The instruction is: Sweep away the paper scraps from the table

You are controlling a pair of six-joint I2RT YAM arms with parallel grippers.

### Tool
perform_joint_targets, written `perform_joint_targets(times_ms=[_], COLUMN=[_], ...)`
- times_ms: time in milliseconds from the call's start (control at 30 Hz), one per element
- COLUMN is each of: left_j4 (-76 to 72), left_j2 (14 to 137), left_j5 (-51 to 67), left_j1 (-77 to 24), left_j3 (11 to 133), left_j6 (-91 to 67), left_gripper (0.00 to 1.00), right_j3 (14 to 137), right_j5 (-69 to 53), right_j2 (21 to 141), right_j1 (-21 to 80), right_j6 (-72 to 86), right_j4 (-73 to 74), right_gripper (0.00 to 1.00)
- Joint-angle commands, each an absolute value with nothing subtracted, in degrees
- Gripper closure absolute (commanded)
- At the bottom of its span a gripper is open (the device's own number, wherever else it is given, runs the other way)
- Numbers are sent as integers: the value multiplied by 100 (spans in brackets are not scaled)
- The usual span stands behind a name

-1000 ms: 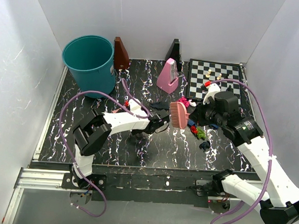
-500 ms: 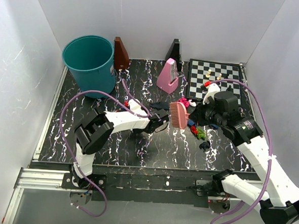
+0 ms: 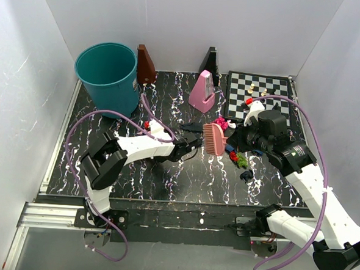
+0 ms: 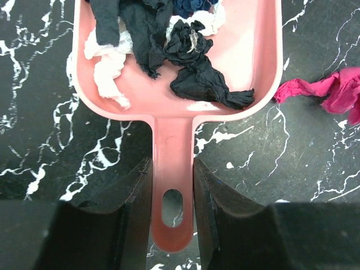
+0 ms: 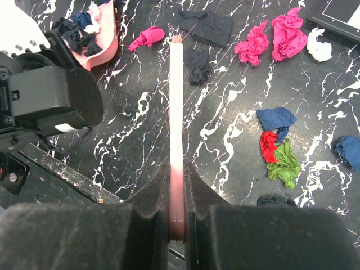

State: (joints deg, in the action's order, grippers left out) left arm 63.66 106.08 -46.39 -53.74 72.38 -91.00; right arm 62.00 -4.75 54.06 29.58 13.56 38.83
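My left gripper (image 4: 171, 169) is shut on the handle of a pink dustpan (image 4: 247, 67) lying on the table (image 3: 104, 167). Dark blue, black and white paper scraps (image 4: 185, 56) lie in the pan, and a magenta scrap (image 4: 332, 93) rests just outside its right rim. My right gripper (image 5: 177, 174) is shut on a pink brush (image 5: 176, 101), seen from above (image 3: 213, 139) between both grippers. Loose scraps lie right of the brush: magenta (image 5: 270, 39), white (image 5: 318, 48), blue (image 5: 275, 118), red (image 5: 269, 143), green (image 5: 284, 163), black (image 5: 205, 25).
A teal bin (image 3: 108, 75) stands at the back left. Brown (image 3: 146, 64), black (image 3: 210, 60) and pink (image 3: 202, 90) metronome-like pieces stand along the back. A chessboard (image 3: 260, 94) with small pieces lies back right. White walls enclose three sides.
The left jaws have closed onto the dustpan handle, and the left arm has shifted slightly left. The right arm and brush have hardly moved.
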Motion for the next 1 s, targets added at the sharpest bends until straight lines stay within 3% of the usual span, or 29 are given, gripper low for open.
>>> perform_joint_targets(times_ms=[0,100,233,633,967], left_j4=[6899,6908,7136,7743,7998], left_j2=[10169,10081,10020,9906,10010], left_j5=[-4720,-4667,-4579,-4544,-4957], left_j1=[-5370,-5431,-5467,-5493,-5432], left_j3=[7514,7585,7847,8990,10624], left_j6=[-9000,-8842,-8789,-7666,-6312], left_gripper=[85,88,100,100,100], right_j3=[6275,6249,6266,6372,6451], right_j5=[-527,-466,-422,-150,-36], right_j2=[5353,5326,5291,5177,5177], right_j1=[2927,2927,2927,2927,2927], right_j6=[1397,1389,1389,1389,1389], right_j4=[3586,3577,3603,3683,3727], right_gripper=[99,99,99,99,99])
